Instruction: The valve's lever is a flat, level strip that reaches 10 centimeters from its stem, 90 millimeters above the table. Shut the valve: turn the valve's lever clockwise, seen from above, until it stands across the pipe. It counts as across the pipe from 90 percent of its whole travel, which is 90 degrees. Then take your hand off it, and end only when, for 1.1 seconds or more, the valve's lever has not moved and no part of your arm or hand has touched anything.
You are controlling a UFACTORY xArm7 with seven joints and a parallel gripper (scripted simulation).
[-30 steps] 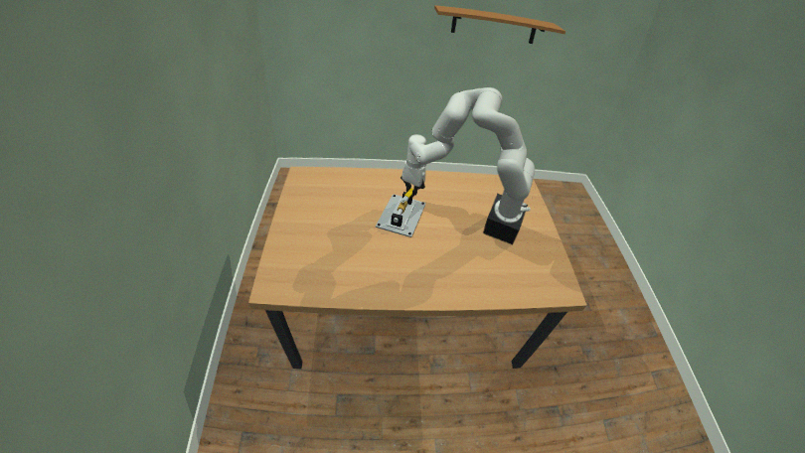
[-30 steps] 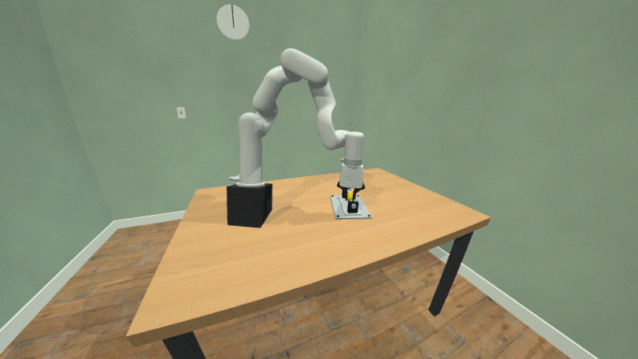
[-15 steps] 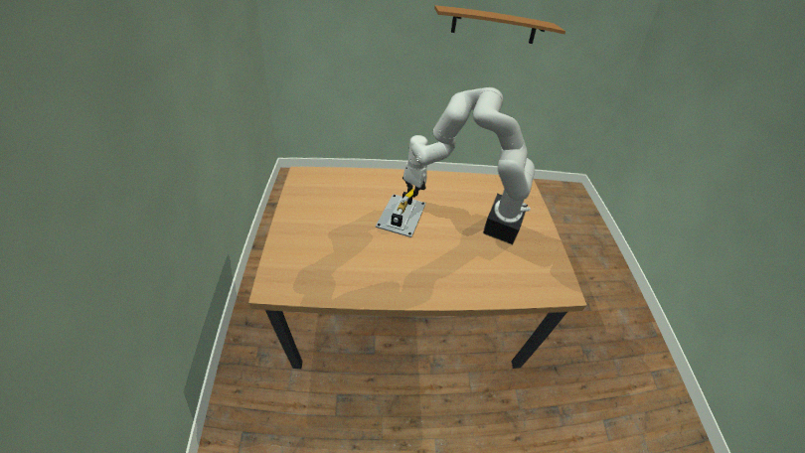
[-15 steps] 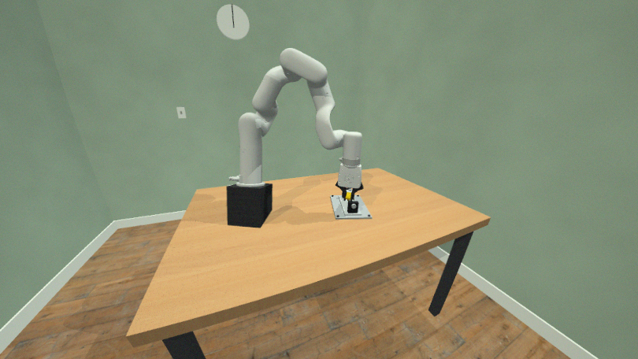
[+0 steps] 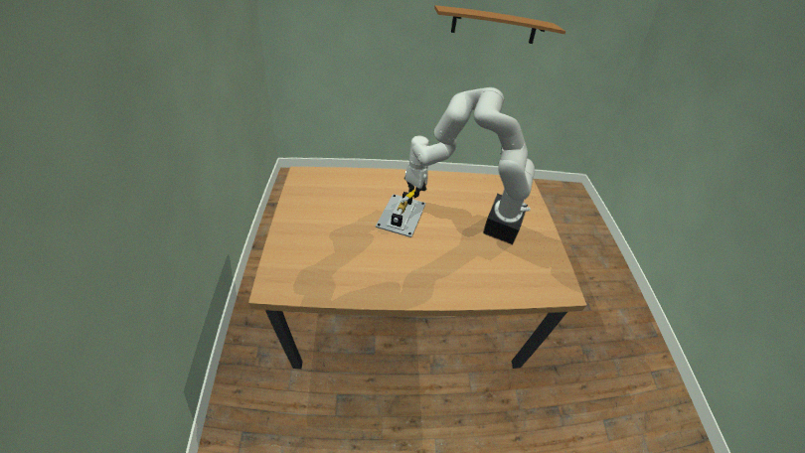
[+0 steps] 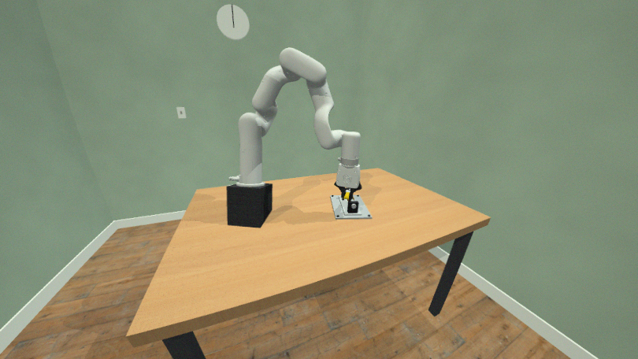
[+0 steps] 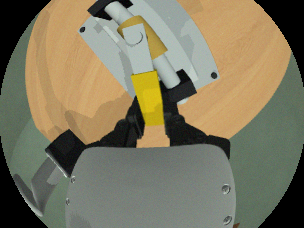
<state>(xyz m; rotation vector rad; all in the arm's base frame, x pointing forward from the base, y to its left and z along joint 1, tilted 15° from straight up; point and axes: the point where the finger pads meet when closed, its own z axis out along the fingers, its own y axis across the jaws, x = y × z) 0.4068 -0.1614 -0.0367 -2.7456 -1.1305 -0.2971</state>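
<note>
Green walls close the room, and a wooden worktop (image 5: 349,269) on dark legs stands on a plank floor. Seen from the top view, a grey base plate (image 5: 389,222) lies on the worktop, well apart from the black pedestal (image 5: 494,231) of the white arm (image 5: 509,134). The valve (image 5: 401,213) is mounted on this plate. Its yellow lever (image 5: 410,196) points from the valve toward the far edge of the worktop, and the gripper (image 5: 414,190) comes down on its outer end. A wooden shelf (image 5: 498,18) hangs on the wall, high above the plate.

From the exterior view, the base plate (image 6: 363,215) lies to the right of the pedestal (image 6: 242,209). The gripper (image 6: 346,193) stands upright over the far part of the plate, with a bit of yellow lever (image 6: 346,194) between its black fingers (image 6: 342,192). A round clock (image 6: 232,21) is on the wall behind.

From the wrist view, the fingers are closed on the lever (image 7: 148,98), one on each side of the strip. The lever lies at a small angle to the white pipe (image 7: 143,45), not across it. The base plate (image 7: 183,25) sits tilted in this picture, beyond the fingers.
</note>
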